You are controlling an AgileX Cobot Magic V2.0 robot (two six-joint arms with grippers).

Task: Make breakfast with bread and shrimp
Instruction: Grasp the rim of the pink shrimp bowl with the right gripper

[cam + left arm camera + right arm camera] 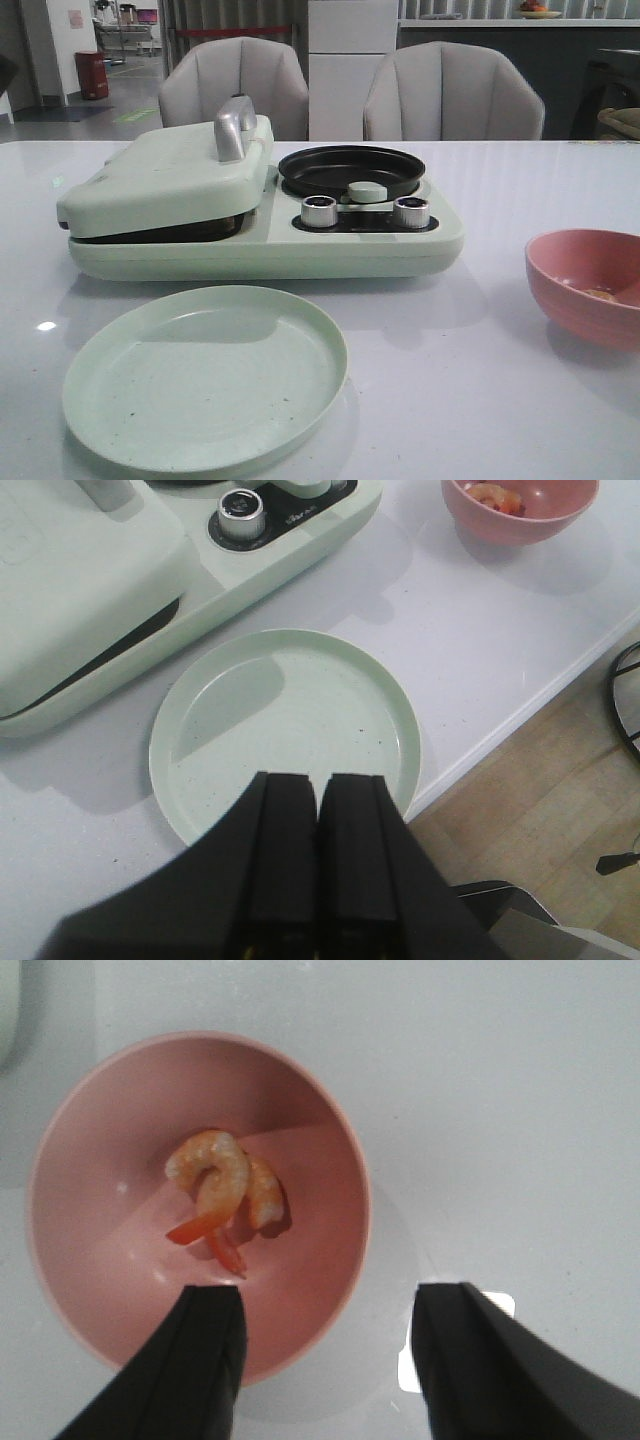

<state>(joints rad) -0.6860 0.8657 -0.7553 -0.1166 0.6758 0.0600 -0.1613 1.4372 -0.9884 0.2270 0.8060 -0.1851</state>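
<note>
Pale green plate (205, 375) at table's (480, 400) near edge, left gripper (318, 790) pressed together above its rim, right gripper (325, 1305) spread over pink bowl (90, 1290), shrimp (222, 1195) at 11 o'clock.

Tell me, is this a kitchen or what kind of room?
Probably a dining spot in an office or lab, not a home kitchen: a white table holds a breakfast cooker, two padded chairs face it, and a big open room lies behind.

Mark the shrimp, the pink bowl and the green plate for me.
shrimp (222, 1192): right wrist view, on the curled body.
pink bowl (300, 1310): right wrist view, bare inner wall.
green plate (205, 375): front view, bare centre.
</note>
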